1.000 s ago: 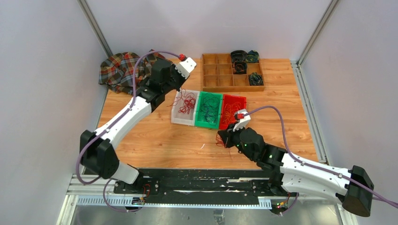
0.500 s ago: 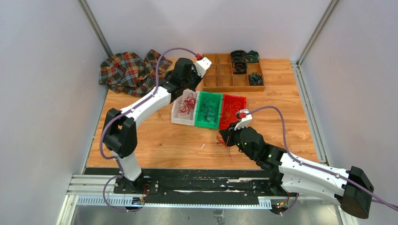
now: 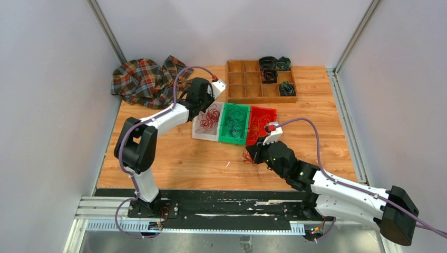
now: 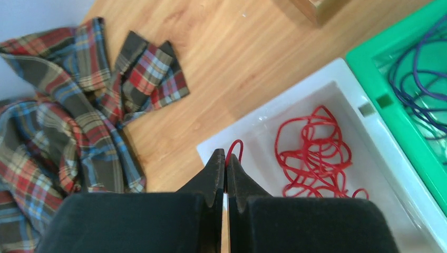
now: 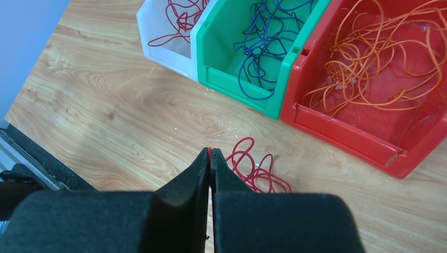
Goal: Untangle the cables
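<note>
Jaws of the right gripper (image 5: 210, 154) are pressed shut on a strand of the loose red cable (image 5: 252, 169), which is spread on the wooden table (image 5: 105, 105) just before the red bin (image 5: 342, 134). 3 bins are set side by side: red with orange cables (image 5: 379, 58), the green bin (image 5: 240, 89) with blue cables (image 5: 263, 31), then the white bin (image 4: 274, 105). At its corner, the left gripper (image 4: 225, 156) is clamped on a red loop (image 4: 235, 141) beside a red bundle (image 4: 311, 155). Farther off, a plaid cloth (image 4: 63, 121) and a compartment tray (image 3: 248, 89) are seen.
</note>
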